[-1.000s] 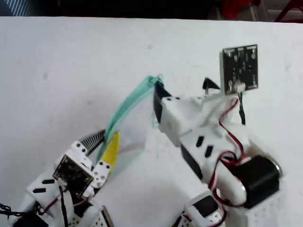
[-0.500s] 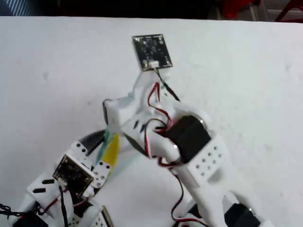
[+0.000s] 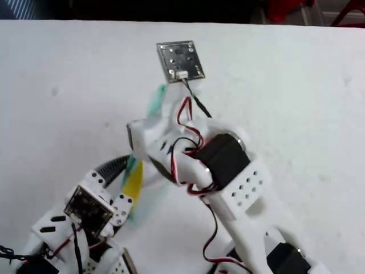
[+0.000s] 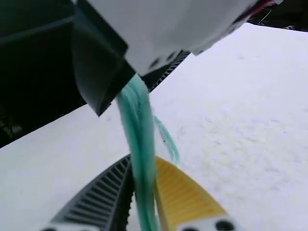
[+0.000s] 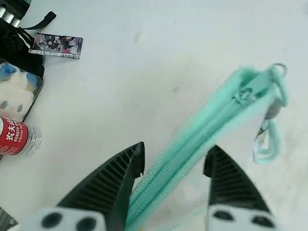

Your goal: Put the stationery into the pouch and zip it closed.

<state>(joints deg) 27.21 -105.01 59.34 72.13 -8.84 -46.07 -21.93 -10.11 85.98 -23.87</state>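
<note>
High view: one teal pouch (image 3: 155,100) sits over the white table (image 3: 285,85), partly under two crossing arms.

Left wrist view: the left gripper (image 4: 142,164) pinches the pouch's edge between one black finger and one yellow finger.

Right wrist view: the right gripper (image 5: 175,149) is spread, its two black fingers either side of the pouch's zipper edge. One zip pull (image 5: 276,72) and one bottle (image 5: 14,137) are also in view.

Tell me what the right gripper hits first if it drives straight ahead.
The pouch: its zipper edge lies between the open fingers of the right gripper, so going on would probably run along it toward the slider; depth is unclear.
</note>
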